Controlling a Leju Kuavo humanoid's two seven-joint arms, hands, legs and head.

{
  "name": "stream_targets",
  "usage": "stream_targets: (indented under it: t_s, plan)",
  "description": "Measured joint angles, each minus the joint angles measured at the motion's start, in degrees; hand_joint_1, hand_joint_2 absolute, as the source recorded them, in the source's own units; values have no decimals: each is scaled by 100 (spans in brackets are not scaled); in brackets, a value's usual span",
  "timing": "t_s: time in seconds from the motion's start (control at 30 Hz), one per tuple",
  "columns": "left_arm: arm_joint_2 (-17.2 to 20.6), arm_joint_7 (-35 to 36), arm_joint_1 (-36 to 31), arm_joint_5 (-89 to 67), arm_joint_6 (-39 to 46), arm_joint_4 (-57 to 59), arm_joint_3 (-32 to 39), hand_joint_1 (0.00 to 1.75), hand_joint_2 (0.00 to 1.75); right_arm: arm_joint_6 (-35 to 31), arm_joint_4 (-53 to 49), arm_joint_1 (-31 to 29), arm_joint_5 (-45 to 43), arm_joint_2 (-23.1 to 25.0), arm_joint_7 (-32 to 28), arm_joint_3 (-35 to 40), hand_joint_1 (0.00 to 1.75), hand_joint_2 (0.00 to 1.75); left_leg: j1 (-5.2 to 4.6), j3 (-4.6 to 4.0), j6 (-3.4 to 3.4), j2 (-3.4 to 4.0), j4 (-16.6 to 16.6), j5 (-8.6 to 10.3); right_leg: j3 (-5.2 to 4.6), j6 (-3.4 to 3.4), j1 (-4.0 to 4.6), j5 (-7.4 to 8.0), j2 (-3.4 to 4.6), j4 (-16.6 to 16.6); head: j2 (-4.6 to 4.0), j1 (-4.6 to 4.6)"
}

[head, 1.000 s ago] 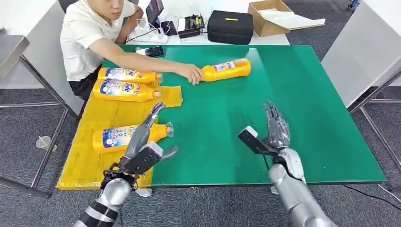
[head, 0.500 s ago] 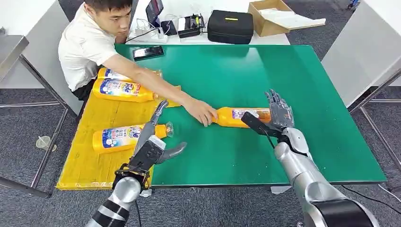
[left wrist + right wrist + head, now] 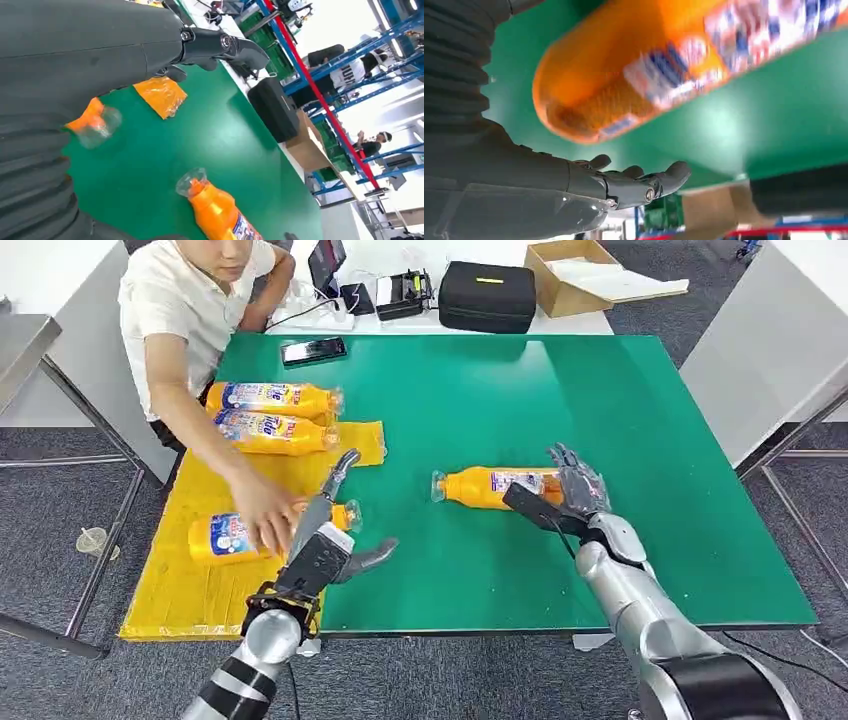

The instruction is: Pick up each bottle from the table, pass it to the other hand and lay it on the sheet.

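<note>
An orange bottle lies on its side on the green table, cap toward the yellow sheet. My right hand is open at the bottle's base, fingers spread beyond it and thumb on the near side. Up close, the bottle's base sits just off the open fingers. My left hand hovers open at the sheet's edge; its wrist view shows the same bottle. Three more bottles lie on the sheet: two at the far end and a nearer one under a person's hand.
A person sits at the table's far left corner, arm stretched over the sheet. A phone, a black case and a cardboard box lie at the back. The table to the right of my right hand is bare green.
The person slid the bottle to the table's middle, let go, and drew the hand back to the near bottle on the sheet. My right hand moved up to the bottle's base.
</note>
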Motion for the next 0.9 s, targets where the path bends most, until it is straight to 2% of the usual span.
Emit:
stream_targets:
  t_s: [0.2, 0.63, 0.67, 0.7, 0.9]
  plan:
    - [0, -35, -90, 182, -129, 85, -90, 0, 175, 710, 243, -273, -138, -35, -44, 142, 0, 175, -1, 1, 0, 0, 1, 0, 0, 0, -1, 0, 0, -1, 0, 0]
    - [0, -52, -160, 254, -188, 166, -192, 0, 175, 808, 496, -446, -153, -61, -6, 245, 0, 175, 0, 1, 0, 0, 1, 0, 0, 0, 0, 0, 0, 0, 0, 0]
    - [0, -52, -170, 293, -197, 182, -197, 0, 175, 850, 520, -467, -113, -61, 22, 274, 54, 175, 0, 1, 0, 0, 1, 0, 0, 0, 0, 0, 0, 0, 0, 0]
    - [0, -52, -179, 308, -199, 192, -201, 0, 175, 910, 549, -494, -66, -63, 87, 312, 175, 175, 0, 1, 0, 1, 1, 0, 0, 0, 0, 0, 0, -1, 0, 0]
    - [0, -124, -219, 477, -199, 287, -219, 0, 175, 1583, 748, -746, 308, -171, 564, 626, 175, 175, 0, 5, 1, -1, 2, 1, 3, 0, -1, 1, -1, -1, 0, -2]
